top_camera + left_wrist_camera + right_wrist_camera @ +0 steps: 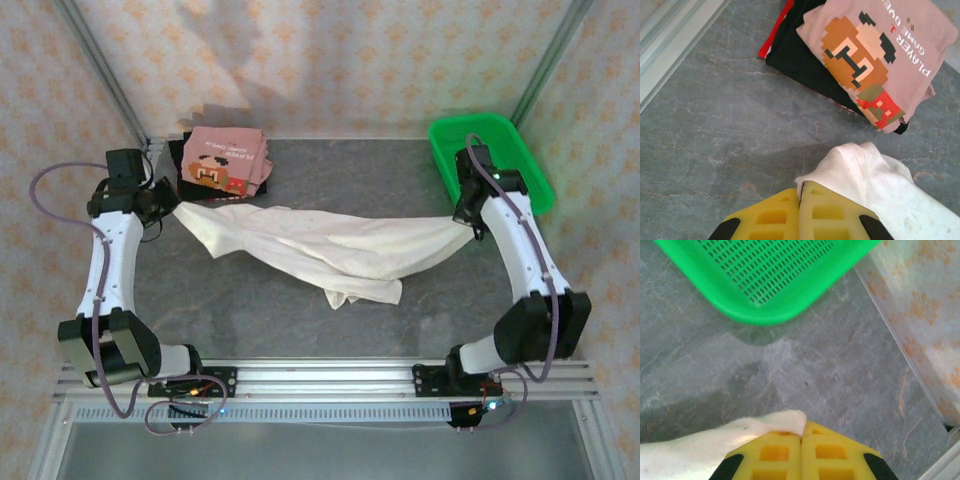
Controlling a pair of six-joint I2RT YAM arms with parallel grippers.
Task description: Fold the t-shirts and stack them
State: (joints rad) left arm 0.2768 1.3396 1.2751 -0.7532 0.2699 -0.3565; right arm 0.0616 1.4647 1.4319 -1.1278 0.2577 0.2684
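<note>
**Top external view.** The left arm (105, 260) and the right arm (520, 250) are holding the off-white cloth t-shirt (330, 250) by its two opposite ends. The shirt is spanning the grey stone-patterned table (330, 165) from side to side. Its middle is sagging toward the near edge, with a bunched fold trailing at the lowest point. The folded pink t-shirt with a brown pixel-art face (225, 160) is lying at the far left of the table, on top of the folded black t-shirts (188, 175). The green perforated plastic basket (525, 185) is sitting in the far right corner.

**Left wrist view.** The jaws of the left arm are pressing together on a corner of the off-white cloth t-shirt (880, 190), with the yellow fingers (775, 220) meeting at their tips. The pink t-shirt (880, 50) is resting on the black t-shirts (800, 65), near the jaws but apart from them.

**Right wrist view.** The jaws of the right arm are pinching the other end of the off-white cloth t-shirt (700, 450). The green basket (740, 315) is standing beyond the jaws, apart from the cloth, with bare table (840, 380) between them.
</note>
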